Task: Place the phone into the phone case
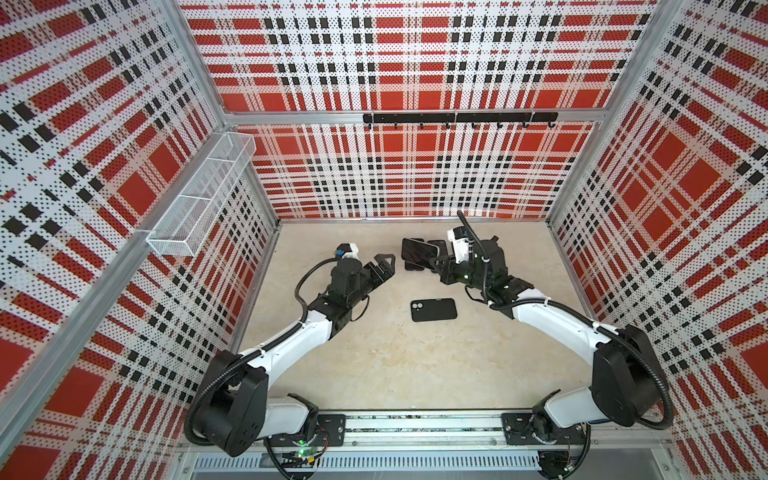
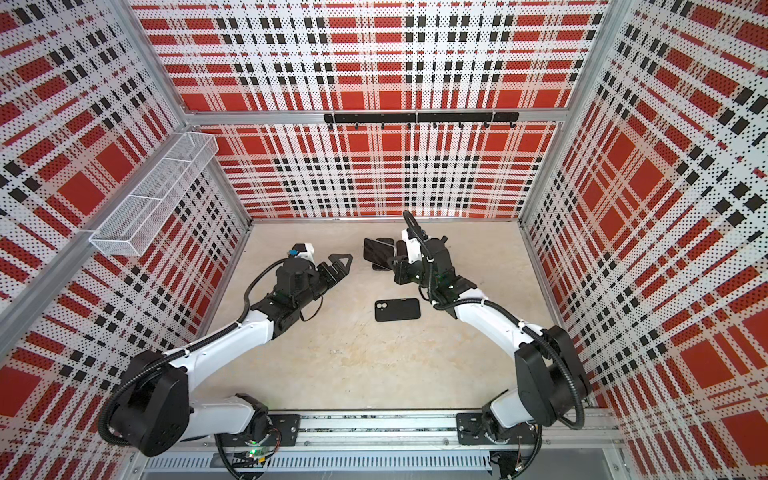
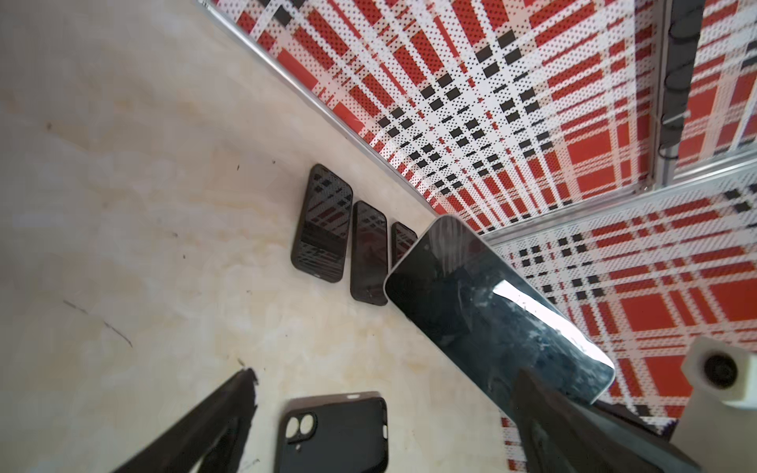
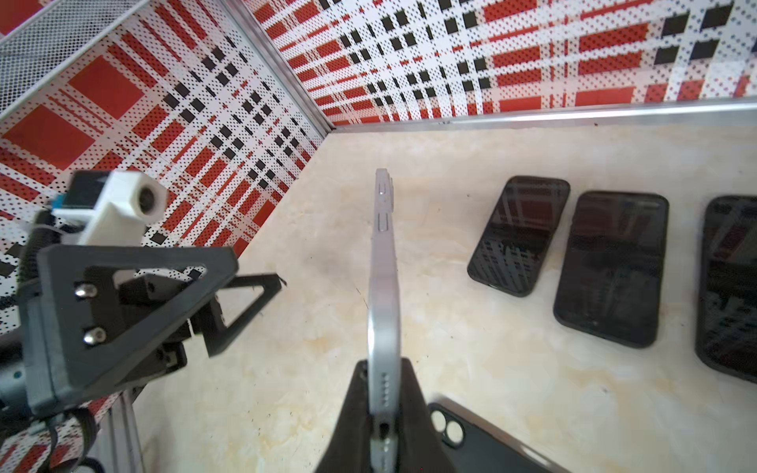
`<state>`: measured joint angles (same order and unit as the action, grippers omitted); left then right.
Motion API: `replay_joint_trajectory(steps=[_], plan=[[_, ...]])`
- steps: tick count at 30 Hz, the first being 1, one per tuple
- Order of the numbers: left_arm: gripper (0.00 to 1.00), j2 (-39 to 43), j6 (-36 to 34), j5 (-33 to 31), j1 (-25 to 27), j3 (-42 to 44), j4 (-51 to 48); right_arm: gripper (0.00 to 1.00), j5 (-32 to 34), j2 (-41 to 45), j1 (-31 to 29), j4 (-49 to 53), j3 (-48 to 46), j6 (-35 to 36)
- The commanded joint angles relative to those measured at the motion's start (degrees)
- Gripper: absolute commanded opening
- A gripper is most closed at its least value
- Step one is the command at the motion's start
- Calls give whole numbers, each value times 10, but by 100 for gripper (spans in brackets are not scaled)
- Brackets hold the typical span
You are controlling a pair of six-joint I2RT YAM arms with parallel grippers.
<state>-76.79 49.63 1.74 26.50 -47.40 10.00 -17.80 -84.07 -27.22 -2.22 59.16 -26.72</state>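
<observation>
My right gripper (image 4: 383,364) is shut on the bottom end of a silver-edged phone (image 4: 383,266) and holds it on edge above the table. In both top views the phone (image 1: 419,251) hangs at the back middle of the table, with the right gripper (image 1: 436,262) at its right end. The black phone case (image 1: 434,310) lies flat at mid-table, open side up, with its camera cutout to the left. My left gripper (image 1: 383,265) hovers open to the left of the phone, holding nothing. In the left wrist view the case (image 3: 334,434) shows between its spread fingers (image 3: 229,409).
Three dark phones (image 4: 518,235) (image 4: 612,268) (image 4: 729,282) lie side by side on the table near the back wall, below the held phone. A white wire basket (image 1: 199,195) hangs on the left wall. A black hook rail (image 1: 459,118) runs along the back wall.
</observation>
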Motion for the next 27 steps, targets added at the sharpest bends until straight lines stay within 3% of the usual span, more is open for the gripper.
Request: replay_joint_trajectory(steps=[1,4,12,19,27], plan=[[96,-31,-117,21,-1,-49,-111,0,-84,19,46,152,35,0],[92,-60,-162,44,2,-91,-151,0,-100,15,79,255,75,30],[87,-152,-255,55,16,-187,-259,0,-241,-52,173,493,143,158],[82,-230,-268,194,21,-199,-259,0,-293,-101,175,508,134,194],[76,-267,-262,250,22,-172,-224,0,-333,-133,175,454,103,177]])
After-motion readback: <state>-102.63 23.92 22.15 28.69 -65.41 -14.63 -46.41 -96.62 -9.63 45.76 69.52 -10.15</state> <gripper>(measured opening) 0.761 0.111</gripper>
